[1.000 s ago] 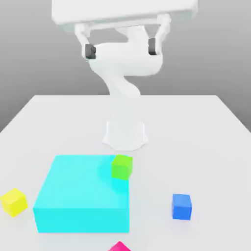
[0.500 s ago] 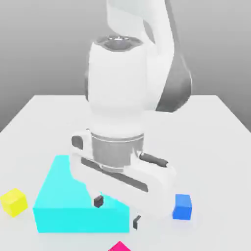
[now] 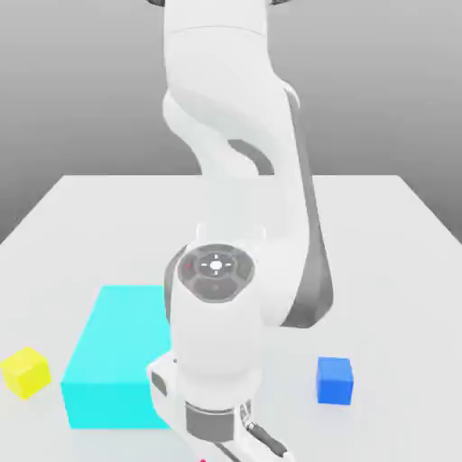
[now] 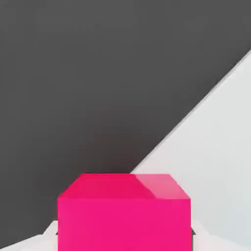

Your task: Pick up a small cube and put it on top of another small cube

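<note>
the small cube (image 4: 123, 213) was magenta-pink; another small cube (image 3: 25, 372) bright yellow; the big block (image 3: 113, 356) cyan; a blue cube (image 3: 334, 380); the arm (image 3: 235, 180) white

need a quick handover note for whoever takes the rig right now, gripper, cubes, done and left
Gripper: shut on the pink cube, seen close in the hand view; the arm is bent low at the table's near edge.
Yellow cube: on the table at the exterior view's left, beside the big cyan block, nothing on it.
Done: pink cube grasped.
Left: lift it, carry it over, set it on the yellow cube, release.

text: none legible | labels: none | numbers: none | signs: none
</note>
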